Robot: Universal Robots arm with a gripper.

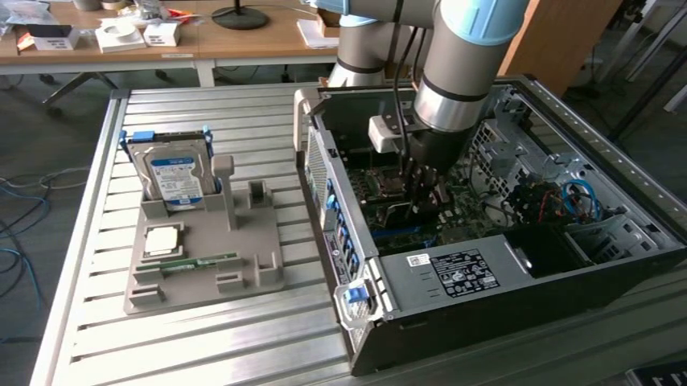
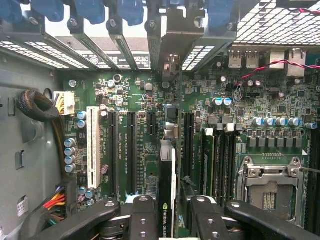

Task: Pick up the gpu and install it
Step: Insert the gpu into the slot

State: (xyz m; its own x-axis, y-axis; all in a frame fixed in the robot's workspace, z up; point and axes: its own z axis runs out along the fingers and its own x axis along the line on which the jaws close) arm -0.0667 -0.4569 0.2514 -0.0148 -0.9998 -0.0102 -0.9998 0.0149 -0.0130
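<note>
Gpu (image 2: 166, 190) stands edge-on in slot of motherboard (image 2: 145, 100) inside case (image 1: 558, 281); your claw (image 2: 174, 212) straddles it, jaws parted, gap one side. Tray (image 1: 247, 269) on worktop (image 1: 215, 342) holds one hard drive (image 1: 175, 177), one processor (image 1: 161, 240), one memory stick (image 1: 199, 261).

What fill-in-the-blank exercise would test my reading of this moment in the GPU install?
1. The thin dark graphics card with an NVIDIA label stands edge-on on the green ____.
2. The black claw has one finger on each ____ of that card.
3. The boxy silver hard drive in the grey plastic tray carries a ____ label.
Missing words: motherboard; side; blue.
</note>
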